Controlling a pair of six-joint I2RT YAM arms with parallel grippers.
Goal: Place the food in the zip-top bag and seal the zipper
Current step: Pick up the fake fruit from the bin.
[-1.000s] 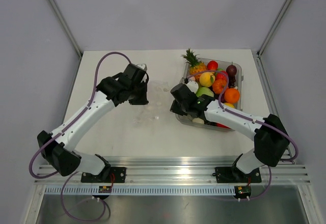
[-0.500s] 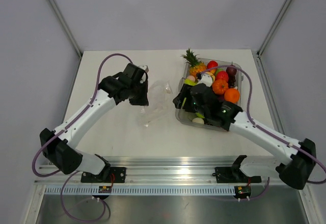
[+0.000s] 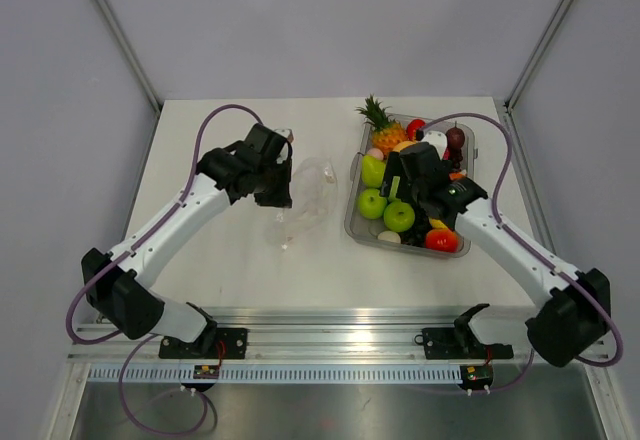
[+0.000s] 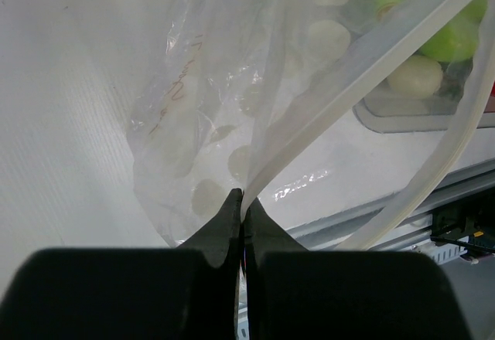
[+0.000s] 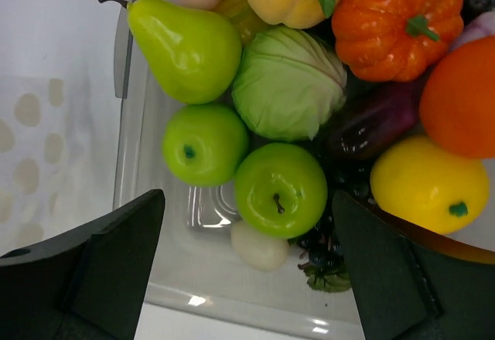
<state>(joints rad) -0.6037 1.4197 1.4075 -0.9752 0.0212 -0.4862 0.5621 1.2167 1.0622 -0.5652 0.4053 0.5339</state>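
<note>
The food fills a clear tray [image 3: 352,222]: two green apples [image 5: 281,189], a pear [image 5: 186,46], a pale cabbage [image 5: 290,81], an orange pumpkin [image 5: 394,19], a lemon [image 5: 421,185], dark grapes [image 5: 329,259] and a pineapple [image 3: 378,120]. My right gripper [image 5: 247,270] hovers open above the apples with nothing between its fingers; it also shows from above [image 3: 398,188]. The zip-top bag [image 3: 305,200] lies crumpled left of the tray. My left gripper [image 4: 242,201] is shut on its mouth edge, pinching the zipper [image 4: 363,69]. The bag [image 4: 209,85] looks empty.
A small white piece [image 5: 259,243] lies on the tray floor beside the apples. The tray's near rim [image 5: 232,309] sits just below my right fingers. The table's front rail [image 3: 340,340] runs behind both arm bases.
My right gripper has opened and moved from the tray's left edge to above the fruit. The left gripper stays shut on the bag, whose mouth stays at about the same height.
</note>
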